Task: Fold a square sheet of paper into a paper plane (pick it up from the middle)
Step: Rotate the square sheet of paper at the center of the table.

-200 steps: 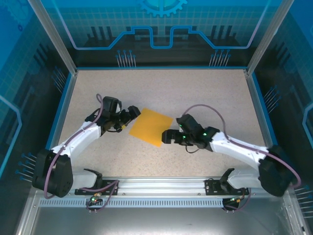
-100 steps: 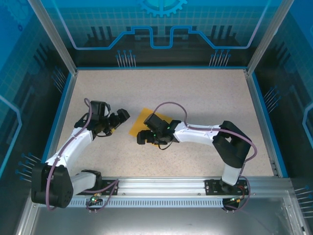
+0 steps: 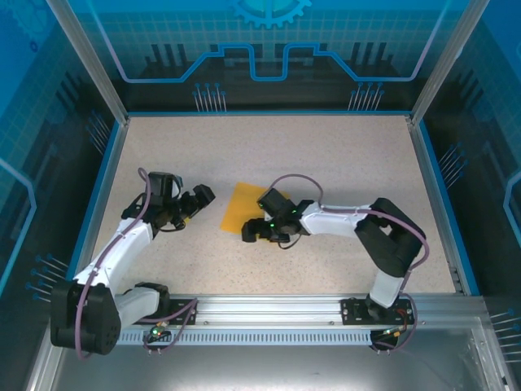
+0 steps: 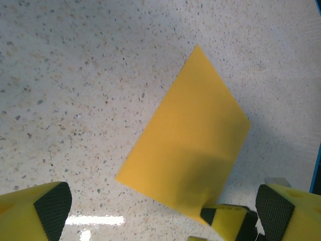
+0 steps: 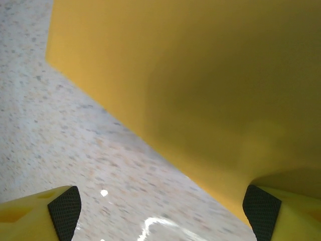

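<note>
Low over paper (image 3: 238, 209), right gripper (image 3: 251, 231) outstretched.

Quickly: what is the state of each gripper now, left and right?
Left gripper: open, holding nothing.
Right gripper: open, one finger at the edge of the paper, nothing gripped.

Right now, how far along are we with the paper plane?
Nothing is folded yet: the paper lies flat on the table with no crease. In hand: the right gripper is open at its near corner; the left gripper sits open beside it, apart. Left: the pickup and every fold.
</note>
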### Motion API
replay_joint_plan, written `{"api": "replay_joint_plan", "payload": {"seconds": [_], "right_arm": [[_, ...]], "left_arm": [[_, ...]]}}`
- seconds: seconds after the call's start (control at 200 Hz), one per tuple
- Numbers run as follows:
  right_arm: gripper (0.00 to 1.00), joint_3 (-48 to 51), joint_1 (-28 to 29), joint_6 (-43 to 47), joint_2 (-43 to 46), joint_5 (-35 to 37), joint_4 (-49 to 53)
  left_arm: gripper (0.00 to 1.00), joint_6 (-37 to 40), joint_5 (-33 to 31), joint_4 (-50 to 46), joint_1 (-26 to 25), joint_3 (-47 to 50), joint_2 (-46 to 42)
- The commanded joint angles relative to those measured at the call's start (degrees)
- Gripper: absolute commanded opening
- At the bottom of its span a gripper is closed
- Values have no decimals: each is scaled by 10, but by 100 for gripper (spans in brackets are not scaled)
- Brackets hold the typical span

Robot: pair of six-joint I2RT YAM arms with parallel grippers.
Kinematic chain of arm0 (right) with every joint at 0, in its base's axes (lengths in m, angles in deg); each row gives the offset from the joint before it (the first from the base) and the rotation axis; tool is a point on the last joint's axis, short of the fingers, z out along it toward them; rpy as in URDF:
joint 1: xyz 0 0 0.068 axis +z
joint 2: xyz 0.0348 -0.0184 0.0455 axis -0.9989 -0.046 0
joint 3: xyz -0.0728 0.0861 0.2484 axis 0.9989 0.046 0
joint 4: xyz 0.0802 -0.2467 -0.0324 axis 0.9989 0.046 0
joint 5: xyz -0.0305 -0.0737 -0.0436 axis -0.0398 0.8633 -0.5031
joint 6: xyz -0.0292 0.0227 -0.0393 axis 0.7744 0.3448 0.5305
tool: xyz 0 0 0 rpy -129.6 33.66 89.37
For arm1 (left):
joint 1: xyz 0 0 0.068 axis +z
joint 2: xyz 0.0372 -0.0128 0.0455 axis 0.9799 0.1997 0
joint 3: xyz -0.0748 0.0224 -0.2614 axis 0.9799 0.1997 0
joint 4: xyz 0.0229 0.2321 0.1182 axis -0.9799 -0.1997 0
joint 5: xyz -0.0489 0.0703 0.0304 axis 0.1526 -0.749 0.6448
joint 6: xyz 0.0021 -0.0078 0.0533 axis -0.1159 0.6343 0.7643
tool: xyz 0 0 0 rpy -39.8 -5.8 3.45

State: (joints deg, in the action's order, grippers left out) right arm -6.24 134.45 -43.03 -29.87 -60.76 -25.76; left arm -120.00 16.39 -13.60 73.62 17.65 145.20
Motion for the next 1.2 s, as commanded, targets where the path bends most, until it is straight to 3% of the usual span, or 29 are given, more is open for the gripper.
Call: {"api": "replay_joint_plan", "payload": {"seconds": [0.0,0.12,0.235,0.44,0.535,0.81,1.195], "right_arm": [[89,32,-61,97,16,-37,93],[87,5,-128,184,21,-82,147],[87,-53,-147,218,28,-68,209],[88,-93,-114,145,18,-65,162],[88,-127,-98,132,-20,-28,164],[86,-164,-147,105,-99,-64,121],[87,-41,-160,91,-46,-12,131]], "left_arm": [[99,15,51,24,6,24,-15],[99,29,65,28,5,26,-16],[99,54,59,15,5,14,-13],[98,55,61,17,5,-8,-2],[98,56,62,20,5,-7,-4],[99,65,40,8,5,-5,-23],[99,62,56,37,5,10,-37]]}}
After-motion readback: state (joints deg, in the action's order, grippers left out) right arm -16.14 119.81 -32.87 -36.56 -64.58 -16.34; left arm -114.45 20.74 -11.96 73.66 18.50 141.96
